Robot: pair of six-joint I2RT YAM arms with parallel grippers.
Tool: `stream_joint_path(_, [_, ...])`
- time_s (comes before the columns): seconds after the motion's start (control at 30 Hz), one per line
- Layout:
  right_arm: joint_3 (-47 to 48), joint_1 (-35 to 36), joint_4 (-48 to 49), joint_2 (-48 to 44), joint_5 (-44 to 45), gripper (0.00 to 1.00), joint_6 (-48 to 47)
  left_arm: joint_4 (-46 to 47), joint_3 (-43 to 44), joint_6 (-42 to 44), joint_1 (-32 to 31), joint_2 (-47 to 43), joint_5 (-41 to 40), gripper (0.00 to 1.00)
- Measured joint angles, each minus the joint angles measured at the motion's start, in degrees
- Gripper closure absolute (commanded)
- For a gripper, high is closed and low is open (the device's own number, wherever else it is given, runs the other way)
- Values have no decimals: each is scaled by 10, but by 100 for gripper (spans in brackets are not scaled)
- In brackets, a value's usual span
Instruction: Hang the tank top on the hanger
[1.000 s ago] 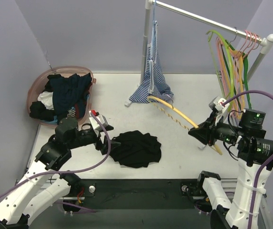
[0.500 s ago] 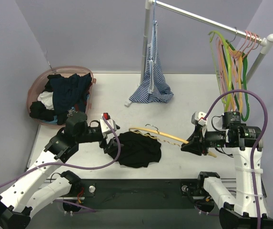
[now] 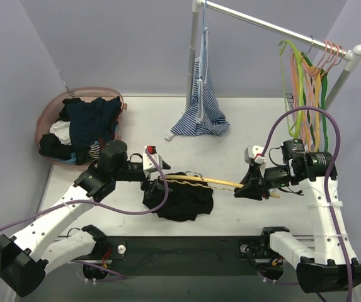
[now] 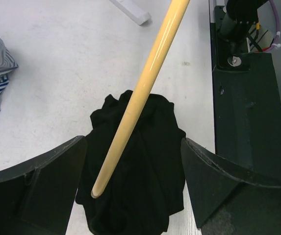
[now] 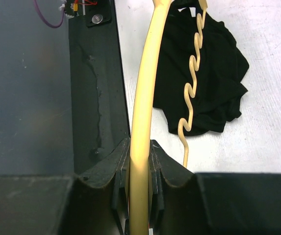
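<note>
- My right gripper (image 3: 242,190) sits right of centre in the overhead view. It is pinched narrow on the hanger (image 3: 221,183). In my right wrist view the yellow arch (image 5: 145,98) runs up from between my two pads at the bottom edge.
- From that grip the hanger reaches left across the frame, roughly level. Its far end is over the tank top (image 3: 183,198), and its wavy lower bar shows against the black fabric (image 5: 214,73).
- The tank top lies crumpled on the table (image 3: 249,126), in the lower centre of the overhead view.
- My left gripper (image 3: 156,189) is at the tank top's left edge with its fingers spread wide and holding nothing. In my left wrist view the black heap (image 4: 155,161) and the hanger's tip (image 4: 140,93) lie between them. I cannot tell whether I touch the cloth.
- A basket (image 3: 48,116) of dark clothes sits at upper left, and a striped garment (image 3: 200,107) hangs from the rail (image 3: 262,25) at top centre.
</note>
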Motion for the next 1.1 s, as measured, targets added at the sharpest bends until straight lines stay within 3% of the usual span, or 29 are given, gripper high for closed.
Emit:
stream_joint_path(0.17, [0,8,0,7,-3,100,-3,4,6,7,-27,44,-3,16])
stream_joint_path(0.23, [0,10,0,10,-4,100,-4,7,13,10,-46,61,-13,24])
stream_joint_path(0.33, [0,12,0,16,-5,100,-5,14,23,15,-76,83,-38,63])
stream_joint_path(0.37, [0,14,0,18,-6,100,-5,16,26,17,-84,88,-46,96])
stream_joint_path(0.4, [0,14,0,19,-5,100,-6,21,27,17,-89,91,-53,100])
stream_joint_path(0.47, [0,9,5,22,8,100,-1,22,27,31,-99,94,-54,100])
stream_joint_path(0.57, [0,5,3,31,22,88,2,25,24,38,-119,89,-94,100])
stream_joint_path(0.7, [7,11,-3,42,29,61,10,39,2,28,-164,65,-166,100])
stream_joint_path(0.8, [38,37,-3,64,29,51,21,41,-2,22,-215,56,-222,100])
stream_joint_path(1.1, [127,148,3,142,51,46,50,37,-1,-17,-292,56,-342,100])
